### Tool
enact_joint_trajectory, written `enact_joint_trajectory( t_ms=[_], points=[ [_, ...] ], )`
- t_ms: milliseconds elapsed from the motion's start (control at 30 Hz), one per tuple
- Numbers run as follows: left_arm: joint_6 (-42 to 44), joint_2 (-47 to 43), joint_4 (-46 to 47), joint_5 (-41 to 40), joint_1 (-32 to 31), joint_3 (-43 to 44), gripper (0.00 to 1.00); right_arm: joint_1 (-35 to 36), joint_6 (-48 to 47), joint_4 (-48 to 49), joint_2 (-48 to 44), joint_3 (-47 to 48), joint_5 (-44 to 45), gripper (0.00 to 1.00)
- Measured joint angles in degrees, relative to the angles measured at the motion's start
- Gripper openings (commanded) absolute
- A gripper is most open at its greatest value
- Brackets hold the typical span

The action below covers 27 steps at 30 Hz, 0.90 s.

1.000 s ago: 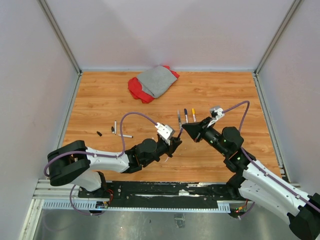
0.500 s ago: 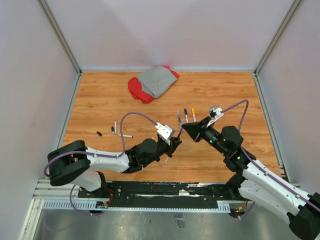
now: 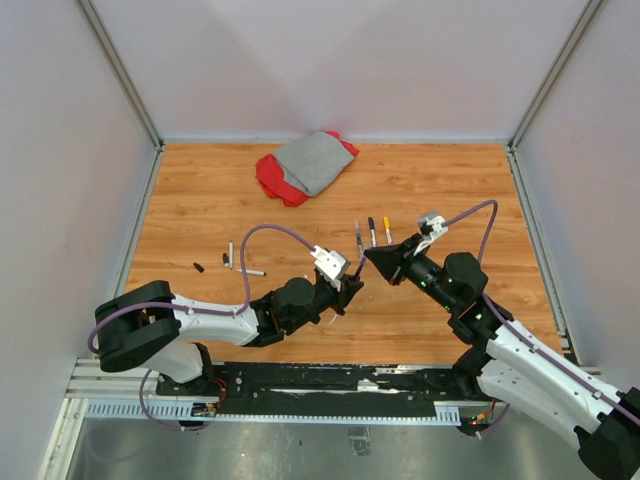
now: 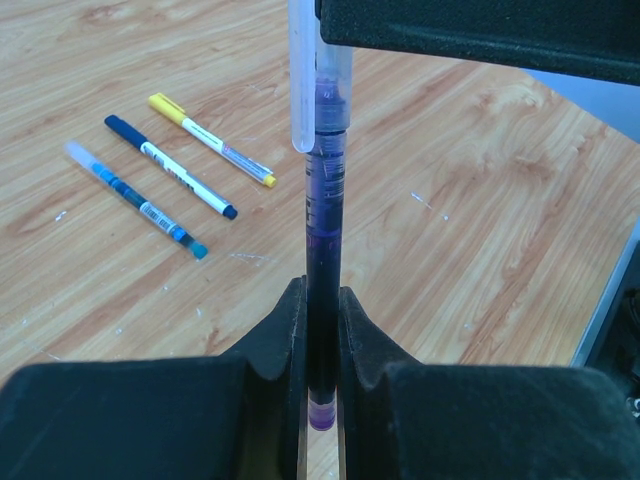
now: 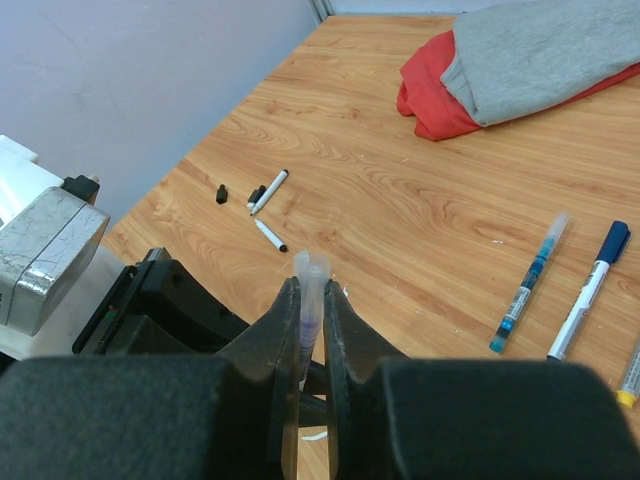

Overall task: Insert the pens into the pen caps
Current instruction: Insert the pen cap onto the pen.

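Observation:
My left gripper (image 3: pixel 352 283) (image 4: pixel 322 295) is shut on the lower barrel of a dark purple pen (image 4: pixel 322 250), which stands up from its jaws. The pen's tip sits inside a clear, translucent pen cap (image 4: pixel 305 90) (image 5: pixel 310 285). My right gripper (image 3: pixel 370 256) (image 5: pixel 312 290) is shut on that cap and meets the left gripper above the table's middle. Three capped pens lie side by side: teal (image 4: pixel 135 200) (image 3: pixel 357 235), blue (image 4: pixel 170 180) (image 3: pixel 371 230) and yellow (image 4: pixel 210 150) (image 3: pixel 388 229). Two uncapped pens (image 3: pixel 230 252) (image 3: pixel 250 271) and small black caps (image 3: pixel 199 267) (image 3: pixel 226 259) lie to the left.
A bundle of grey and red cloth (image 3: pixel 308 165) lies at the back of the wooden table (image 3: pixel 450 190). Pale walls close in the table on the left, right and far sides.

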Motion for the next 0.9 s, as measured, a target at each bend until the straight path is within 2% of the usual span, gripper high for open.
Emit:
enact_joint_trajectory(
  t_ms=[400, 500, 600, 700, 900],
  points=[
    [0.02, 0.02, 0.87, -0.28, -0.28, 0.63, 0.01, 0.0, -1.07, -3.82, -1.53, -0.07, -0.68, 0.3],
    [0.02, 0.0, 1.4, -0.31, -0.28, 0.63, 0.0, 0.0, -1.09, -4.55, -1.97, -0.07, -0.98, 0.38],
    [0.02, 0.02, 1.6, -0.33, -0.28, 0.63, 0.0, 0.0, -1.01, -5.16, -2.75, -0.09, -1.05, 0.53],
    [0.02, 0.02, 1.6, -0.35, -0.28, 0.63, 0.0, 0.0, -0.74, -5.42, -4.0, -0.07, -0.98, 0.64],
    [0.02, 0.02, 1.6, -0.39, -0.28, 0.63, 0.01, 0.0, -0.26, -5.86, -6.08, -0.07, 0.5, 0.72]
  ],
)
